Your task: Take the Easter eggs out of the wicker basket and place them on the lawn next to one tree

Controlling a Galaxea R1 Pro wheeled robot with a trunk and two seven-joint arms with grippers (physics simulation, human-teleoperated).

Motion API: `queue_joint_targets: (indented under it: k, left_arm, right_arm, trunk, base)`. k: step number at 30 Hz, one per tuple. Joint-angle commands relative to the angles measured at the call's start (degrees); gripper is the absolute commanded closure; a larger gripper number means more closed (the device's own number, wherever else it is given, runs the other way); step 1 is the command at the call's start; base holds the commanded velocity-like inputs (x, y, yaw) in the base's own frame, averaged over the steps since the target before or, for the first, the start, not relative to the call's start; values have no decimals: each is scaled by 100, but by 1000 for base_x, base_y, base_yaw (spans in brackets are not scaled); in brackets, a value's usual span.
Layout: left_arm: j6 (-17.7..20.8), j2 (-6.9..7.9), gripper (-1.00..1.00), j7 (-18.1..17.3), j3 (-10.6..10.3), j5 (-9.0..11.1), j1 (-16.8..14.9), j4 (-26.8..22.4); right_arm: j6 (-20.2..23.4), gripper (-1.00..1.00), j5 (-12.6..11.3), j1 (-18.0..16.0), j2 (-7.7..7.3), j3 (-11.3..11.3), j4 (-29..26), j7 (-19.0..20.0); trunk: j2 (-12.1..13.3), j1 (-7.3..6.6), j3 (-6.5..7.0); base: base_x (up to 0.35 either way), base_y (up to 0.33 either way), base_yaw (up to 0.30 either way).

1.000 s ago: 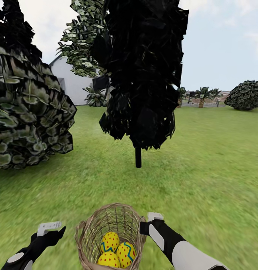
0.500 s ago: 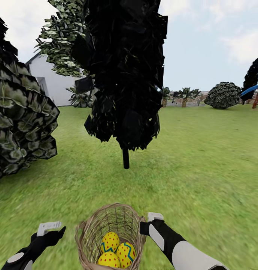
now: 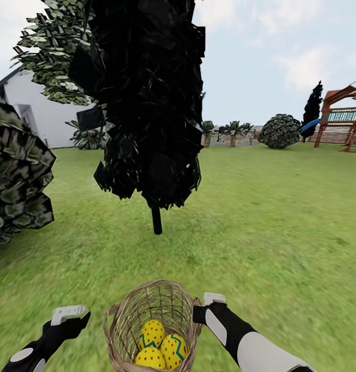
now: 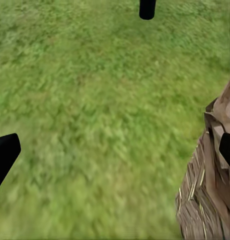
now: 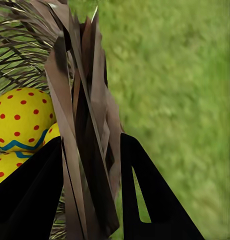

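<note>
Stretching wide and flat, the lawn (image 3: 281,222) is mottled green grass running back to a white house (image 3: 38,116) at the far left, a row of small palms (image 3: 229,133) and a round bush (image 3: 279,132) in the distance, and a wooden playset (image 3: 345,121) with a blue slide at the far right under a pale cloudy sky. A dark tree (image 3: 146,93) with a thin black trunk stands on the grass ahead, with a pale-speckled tree (image 3: 51,57) behind it and a blocky leafy bush (image 3: 15,186) at the left edge.

Low in the head view sits the basket (image 3: 153,323), held up in front of the robot, with all three eggs (image 3: 158,345) lying together in its bottom. The right claw (image 5: 90,195) is closed on the basket's rim, one finger inside near the eggs and one outside, as the right wrist view shows. The left claw (image 3: 69,315) hangs just beside the basket's other side, spread wide and holding nothing; its wrist view shows grass between the fingers and the wicker wall near one finger.
</note>
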Motion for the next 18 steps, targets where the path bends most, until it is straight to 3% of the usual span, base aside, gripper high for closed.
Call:
queue_joint_targets:
  k: [1,18]
  left_arm:
    - [38,0,-100,-22,9,45,0,-9]
    - [37,0,-100,-22,-13,43,0,-8]
  right_arm:
    - [20,100,-58,-5,0,21,-12,-42]
    - [20,100,-58,-5,0,22,-12,-38]
  trunk:
    - [37,-23,12]
    - [719,-396,317]
  base:
    - [0,0,-250]
    - [0,0,-250]
